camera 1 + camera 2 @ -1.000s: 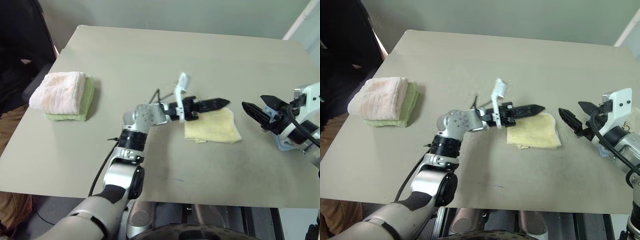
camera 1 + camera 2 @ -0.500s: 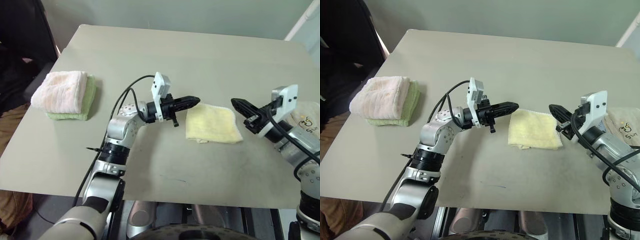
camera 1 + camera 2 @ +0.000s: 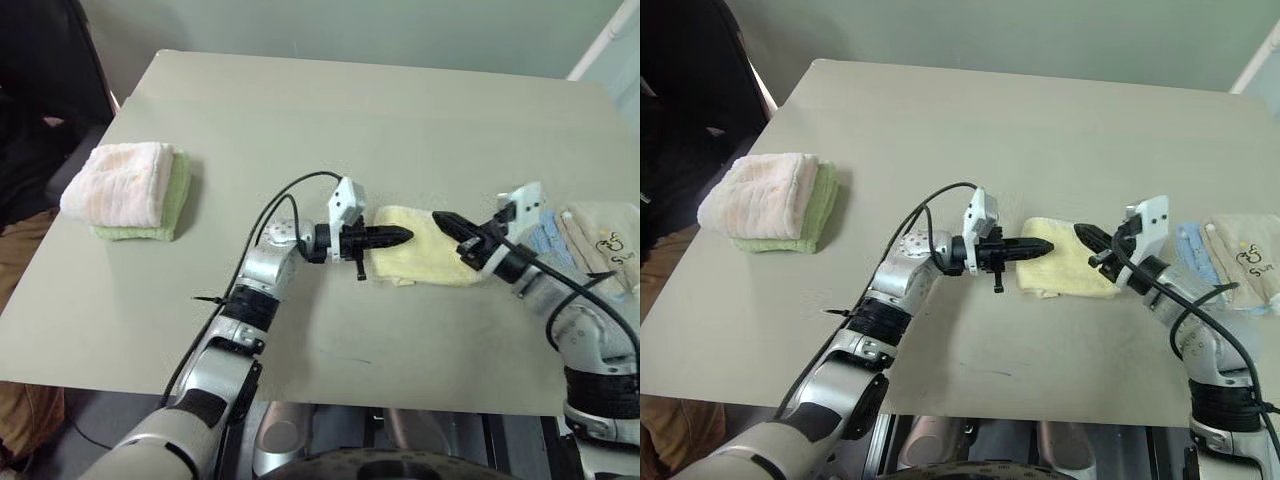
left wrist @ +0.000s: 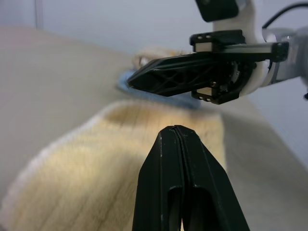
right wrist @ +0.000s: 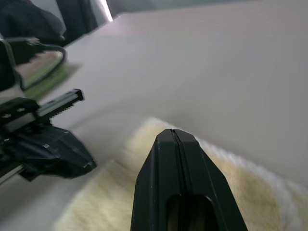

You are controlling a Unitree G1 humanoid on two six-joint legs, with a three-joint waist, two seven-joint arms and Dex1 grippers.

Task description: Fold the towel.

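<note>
The towel (image 3: 428,262) lies folded into a small pale-yellow square on the table (image 3: 400,120), near the front middle. My left gripper (image 3: 404,236) reaches in from the left, pointing level over the towel's left edge, fingers shut with nothing between them. From the right, my right gripper (image 3: 441,219) points over the towel's far right part, also shut and empty. The two tips face each other a short way apart. In the left wrist view the shut fingers (image 4: 175,144) sit above the towel (image 4: 86,163), with the right gripper (image 4: 144,81) beyond. Whether either tip touches the cloth I cannot tell.
A folded pink-and-green towel stack (image 3: 128,190) sits at the table's left side. A blue cloth (image 3: 547,245) and a beige cloth (image 3: 602,236) lie at the right edge, behind my right arm. A person in dark clothes (image 3: 30,120) is beside the left edge.
Both grippers have gone from open to shut and have come down toward the towel. The right one moved in from the right, and the left wrist rolled over. The towel stayed put.
</note>
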